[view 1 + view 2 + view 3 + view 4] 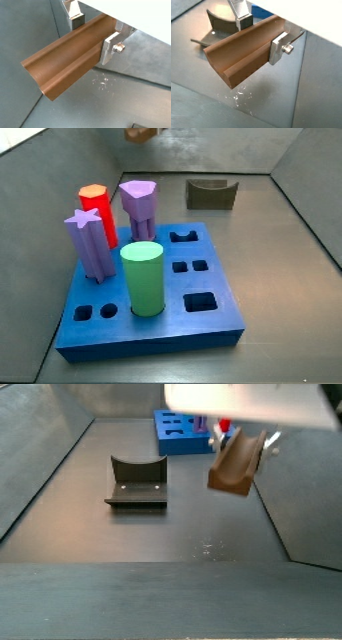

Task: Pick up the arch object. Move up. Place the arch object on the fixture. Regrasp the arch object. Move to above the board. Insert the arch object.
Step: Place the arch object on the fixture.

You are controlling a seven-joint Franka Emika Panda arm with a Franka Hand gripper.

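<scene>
Aloft, the gripper [95, 31] holds the long brown matte arch object [67, 62] clear of the grey floor.

Flat silver fingers [280, 48] are clamped on the block's two long flat sides in both wrist views, and the block juts out well beyond them. Below and to one side sits the small dark olive-grey fixture [136, 482] with its curved notch, empty. Farther off lies the thick blue board [154, 293], carrying a green cylinder [142, 278], purple pegs [90, 245] and a red-orange peg [95, 211].
</scene>
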